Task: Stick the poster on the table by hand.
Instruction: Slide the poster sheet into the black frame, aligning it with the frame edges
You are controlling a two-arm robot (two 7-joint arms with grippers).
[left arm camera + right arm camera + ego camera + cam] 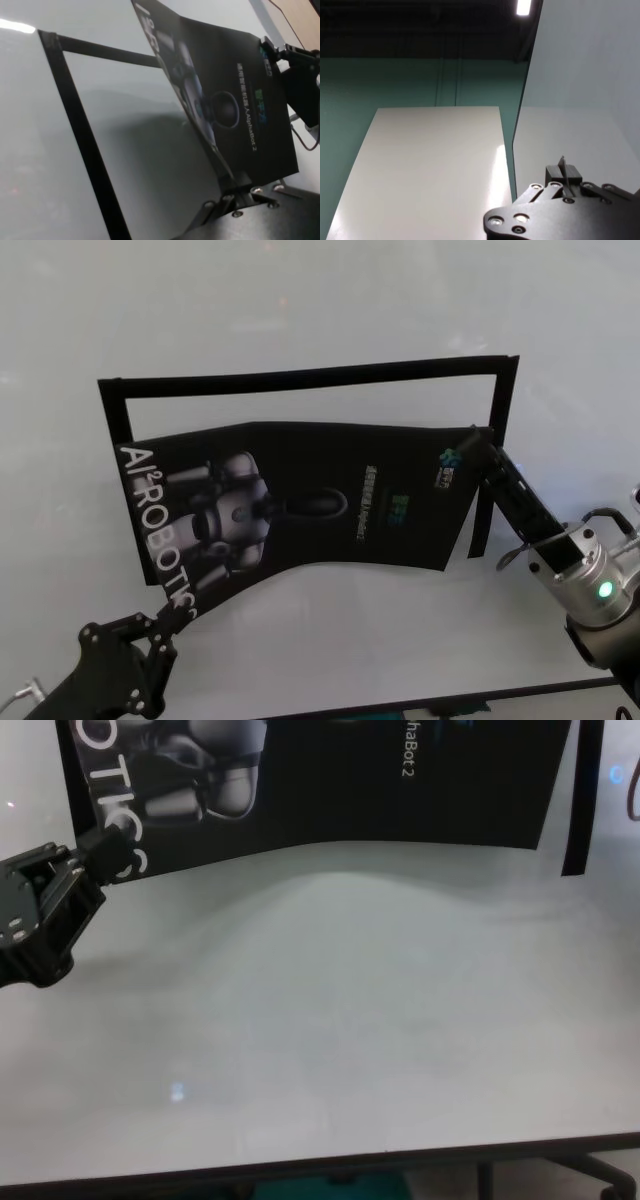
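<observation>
The poster [300, 495] hangs lifted over the table [330, 640], inside a black tape frame [300, 378]. The left hand [165, 625] has its jaws clamped on the 7 o'clock corner, the right hand [470, 445] on the 2 o'clock corner.

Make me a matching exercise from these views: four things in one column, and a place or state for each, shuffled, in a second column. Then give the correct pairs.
Things
1. poster
2. left end effector
3. right end effector
4. black tape frame

Places or states
A. lies flat on the table, open on its near side
B. grips the poster's corner by the white lettering
C. held off the table, bowed between two corners
D. grips the poster's far corner by the small logo

Pairs: 1-C, 2-B, 3-D, 4-A
</observation>
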